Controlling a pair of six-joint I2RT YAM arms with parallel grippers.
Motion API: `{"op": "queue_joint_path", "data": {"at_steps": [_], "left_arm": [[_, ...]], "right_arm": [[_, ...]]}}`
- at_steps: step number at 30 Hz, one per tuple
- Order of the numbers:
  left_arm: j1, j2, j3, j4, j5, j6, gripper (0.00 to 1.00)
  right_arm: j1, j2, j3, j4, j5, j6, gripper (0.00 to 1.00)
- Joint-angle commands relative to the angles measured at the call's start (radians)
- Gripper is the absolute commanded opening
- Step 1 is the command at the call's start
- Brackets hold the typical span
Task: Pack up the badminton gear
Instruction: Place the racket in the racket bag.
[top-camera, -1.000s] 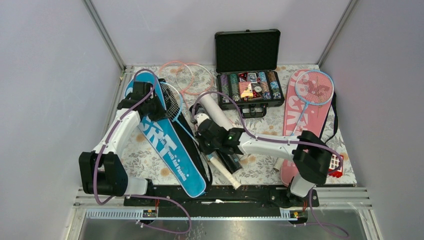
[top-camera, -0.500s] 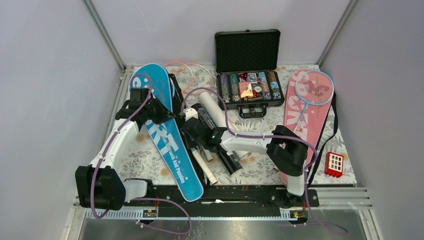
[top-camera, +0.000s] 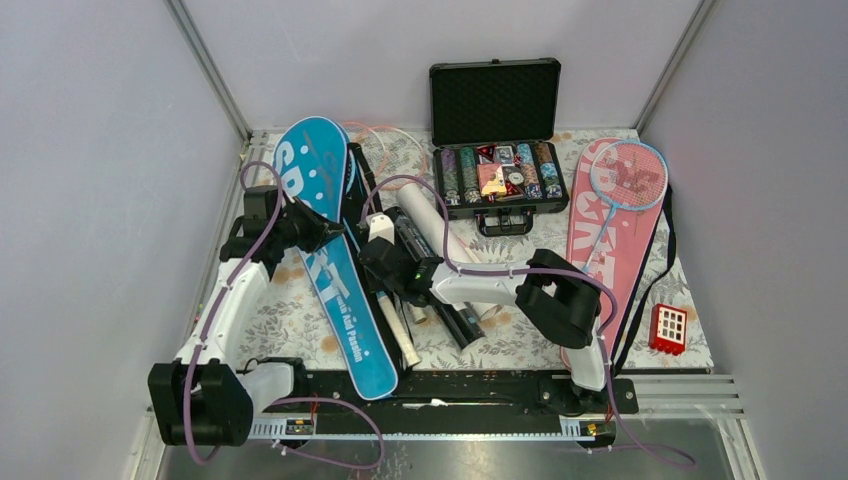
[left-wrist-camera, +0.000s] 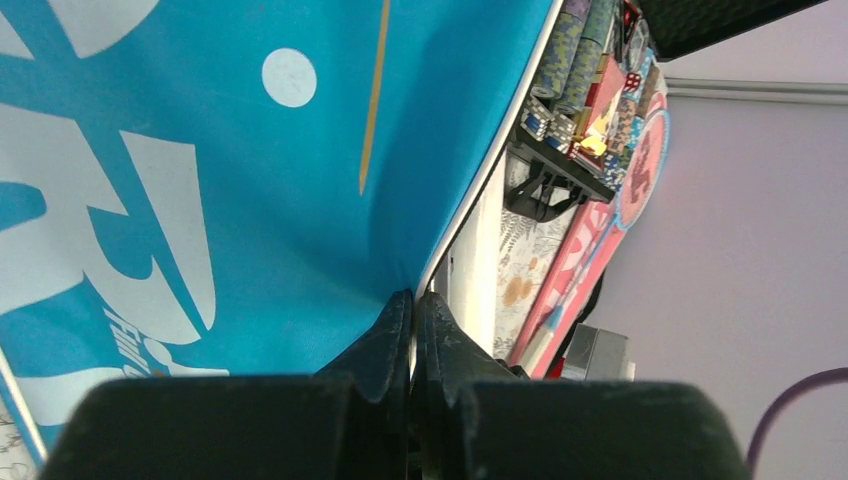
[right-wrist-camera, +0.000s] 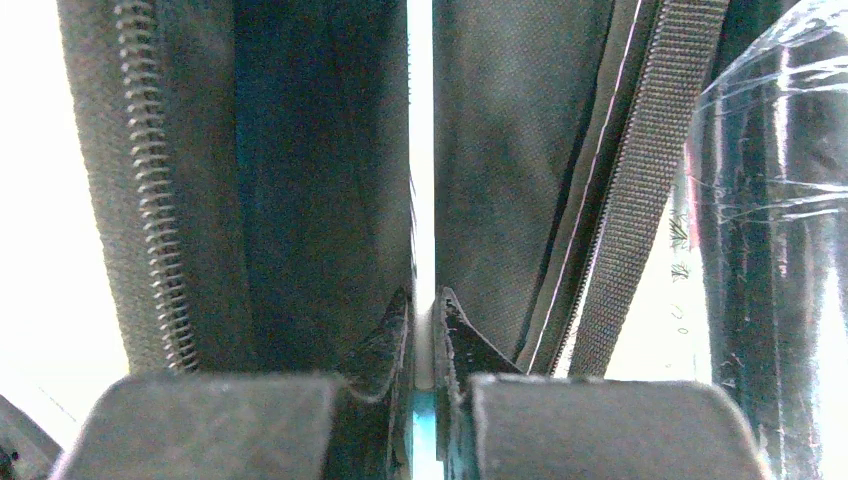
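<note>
The blue racket-shaped fabric "SPORT" cover lies left of centre on the floral-patterned desk. Its long axis runs near to far, with the wide head at the far end. The cover is held by the left arm only, about a third of the way down from the head. The left-arm jaws are closed on the right edge of its blue flap. The right-arm jaws are closed on the shaft of a badminton racket. The cover thus lies under the left-arm jaws, and the left arm is judged nearer.
</note>
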Motion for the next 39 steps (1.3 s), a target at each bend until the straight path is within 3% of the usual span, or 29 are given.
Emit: {"op": "queue_joint_path", "data": {"at_steps": [1,11,14,19,23,30,39], "left_arm": [[0.022,-0.045,-0.032,0.042,0.088,-0.076,0.00],[0.049,-0.040,-0.144,0.175,0.089,-0.178,0.00],[0.048,-0.041,-0.175,0.226,0.104,-0.205,0.00],[0.051,-0.016,-0.137,0.214,0.112,-0.163,0.00],[0.049,-0.024,-0.125,0.221,0.116,-0.177,0.00],[0.089,0.003,-0.095,0.169,0.109,-0.096,0.00],[0.100,-0.068,-0.176,0.267,0.147,-0.228,0.00]], "right_arm": [[-0.012,-0.012,0.053,0.152,0.191,0.092,0.00],[-0.012,-0.004,0.037,0.215,0.217,0.136,0.00],[-0.012,0.004,-0.018,0.388,0.105,0.084,0.00],[-0.012,0.040,-0.035,0.483,-0.067,0.016,0.00],[-0.012,0.058,-0.039,0.492,-0.067,0.024,0.00],[-0.013,0.076,-0.036,0.519,-0.232,-0.046,0.00],[-0.021,0.095,0.064,0.409,-0.135,0.008,0.00]]}}
